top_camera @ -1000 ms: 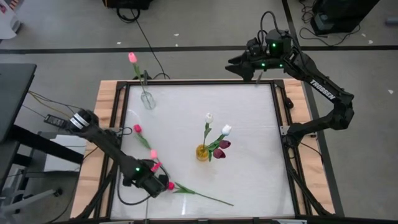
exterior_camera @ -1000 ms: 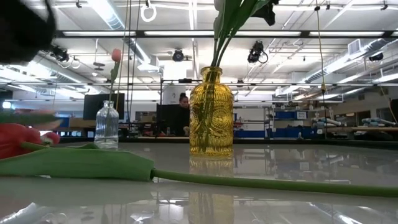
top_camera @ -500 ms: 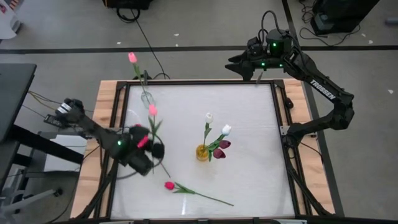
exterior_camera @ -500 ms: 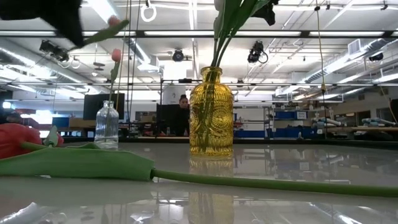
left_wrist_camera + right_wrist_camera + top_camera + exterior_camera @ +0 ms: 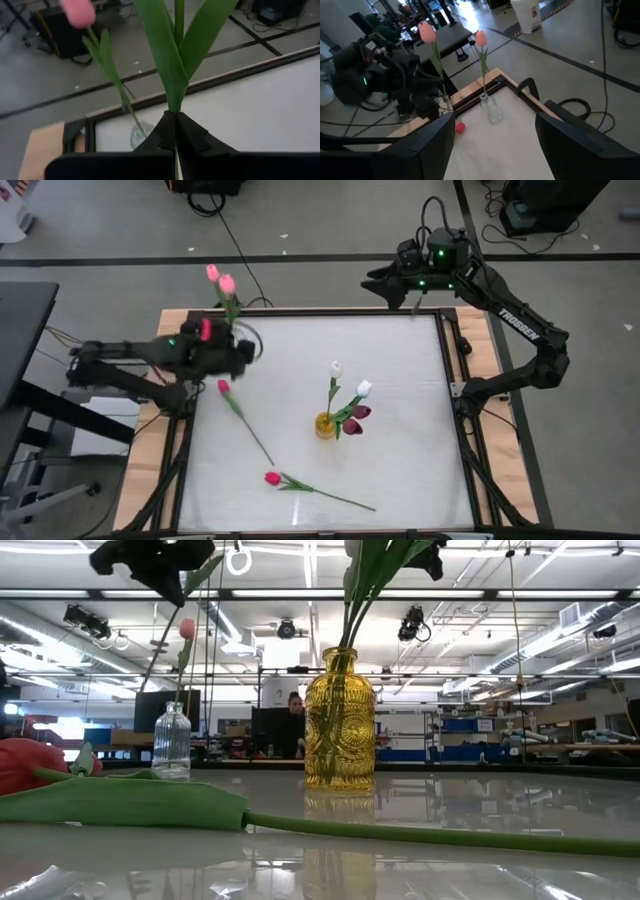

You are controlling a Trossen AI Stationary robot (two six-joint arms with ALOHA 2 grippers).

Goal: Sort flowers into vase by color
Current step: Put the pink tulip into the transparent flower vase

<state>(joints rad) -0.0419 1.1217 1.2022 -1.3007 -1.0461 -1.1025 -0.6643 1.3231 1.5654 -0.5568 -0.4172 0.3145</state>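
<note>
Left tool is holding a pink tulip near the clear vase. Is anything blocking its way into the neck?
Nothing solid shows between them. The left tool grips a pink tulip by its stem beside the clear vase. The vase already holds one pink tulip, whose stem takes up part of the narrow neck, so entry may be tight.

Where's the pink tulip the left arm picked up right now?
High view: the pink tulip is held upright in the left gripper at the table's far left corner, beside the clear vase's pink flower.
</note>
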